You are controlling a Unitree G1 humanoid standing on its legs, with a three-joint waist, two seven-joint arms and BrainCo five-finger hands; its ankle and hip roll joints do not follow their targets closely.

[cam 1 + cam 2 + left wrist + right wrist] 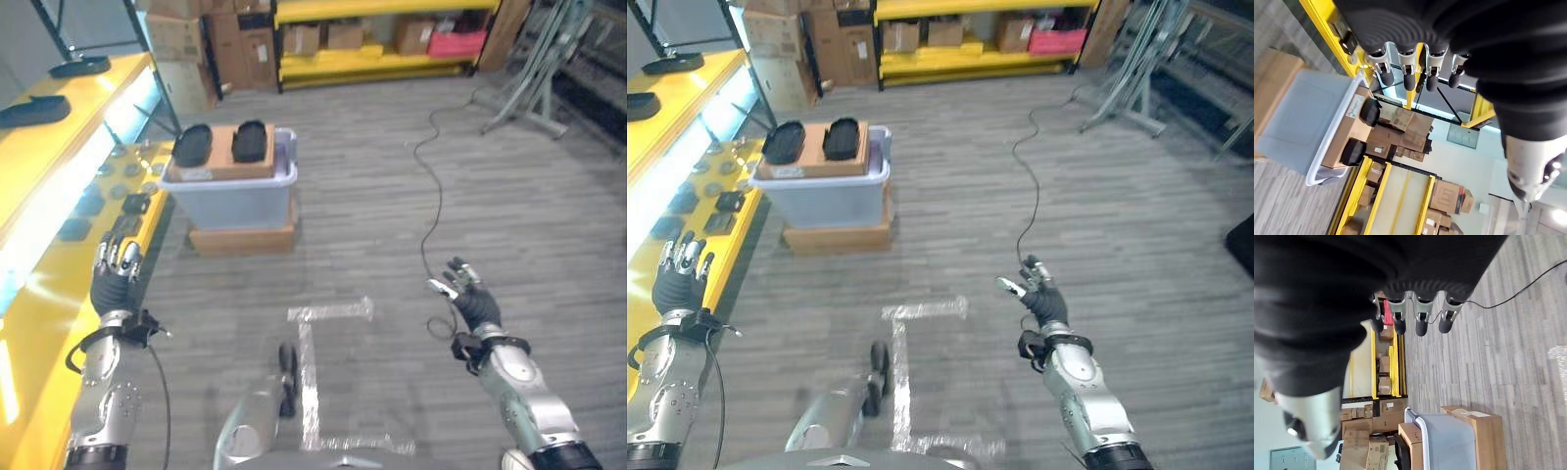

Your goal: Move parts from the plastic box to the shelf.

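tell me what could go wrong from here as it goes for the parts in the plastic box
1. Both black parts sit on a cardboard box in the plastic box; a clumsy grab might tip the cardboard box.
2. The left hand, fingers open, hangs close to the yellow shelf edge and could clip it or the small parts there.
3. The cable on the floor runs near the open right hand and could snag.
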